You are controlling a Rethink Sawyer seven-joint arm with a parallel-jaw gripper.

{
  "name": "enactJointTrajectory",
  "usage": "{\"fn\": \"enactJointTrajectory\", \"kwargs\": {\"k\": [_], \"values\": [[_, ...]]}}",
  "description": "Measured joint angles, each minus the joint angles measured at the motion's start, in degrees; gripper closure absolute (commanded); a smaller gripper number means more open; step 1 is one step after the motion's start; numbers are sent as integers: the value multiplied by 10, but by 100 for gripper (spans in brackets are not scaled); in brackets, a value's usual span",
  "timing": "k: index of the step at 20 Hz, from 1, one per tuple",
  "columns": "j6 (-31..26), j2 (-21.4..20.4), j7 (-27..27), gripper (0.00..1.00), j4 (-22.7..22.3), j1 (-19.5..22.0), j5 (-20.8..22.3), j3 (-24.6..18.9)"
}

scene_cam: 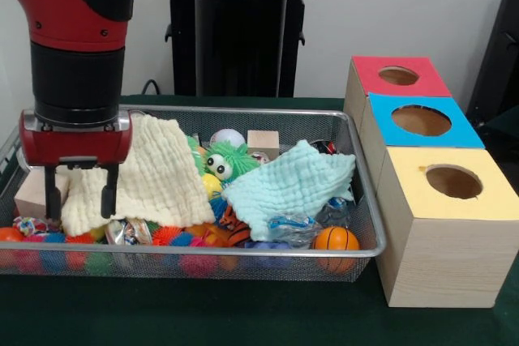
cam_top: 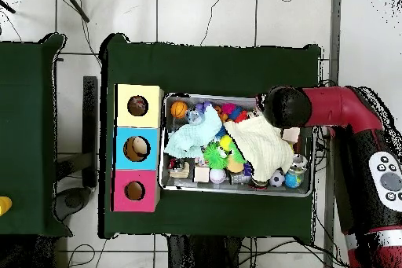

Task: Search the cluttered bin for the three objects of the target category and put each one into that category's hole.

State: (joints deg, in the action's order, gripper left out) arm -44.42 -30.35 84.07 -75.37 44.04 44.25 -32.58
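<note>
Spotted fabric bundle (scene_cam: 31,225) shows at the near left corner of the bin (scene_cam: 369,200): a knot of whitish cloth with red, blue and yellow dots, half buried among bright spiky balls (scene_cam: 166,237) and lying just under the edge of the cream cloth (scene_cam: 158,172). Only this one is plainly seen; the others, if present, are hidden under the clutter or the two cloths.

Handling, by my judgement: light, soft, squashes under the fingers, no risk of breakage. The knot or a bunched fold is the best place to pinch; loose fabric could slip or drag a neighbour out with it.

Gripper (scene_cam: 79,192) hangs low over the left end of the bin, its two dark fingers (scene_cam: 106,192) apart, one on each side of the cream cloth's left edge. Cannot tell whether they touch the cloth. The bundle sits just below and slightly left of the left finger, very near but not between the fingers.

Outward: mint cloth (scene_cam: 292,184) drapes the middle right, a green fuzzy toy (scene_cam: 225,161) with big eyes behind it, an orange ball (scene_cam: 336,240) at the near right, a wooden block (scene_cam: 262,143) at the back. The yellow-topped box and its hole (scene_cam: 454,181) stand on the bench beside the bin's right end, well apart from the gripper, at the opposite end.
</note>
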Motion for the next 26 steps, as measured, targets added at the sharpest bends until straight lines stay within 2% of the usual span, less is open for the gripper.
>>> {"fn": "enactJointTrajectory", "kwargs": {"k": [3,13,26], "values": [[0,4,0,0,3,-8,12,22],[0,9,0,0,3,-17,15,64],[0,29,0,0,3,-9,15,81]]}}
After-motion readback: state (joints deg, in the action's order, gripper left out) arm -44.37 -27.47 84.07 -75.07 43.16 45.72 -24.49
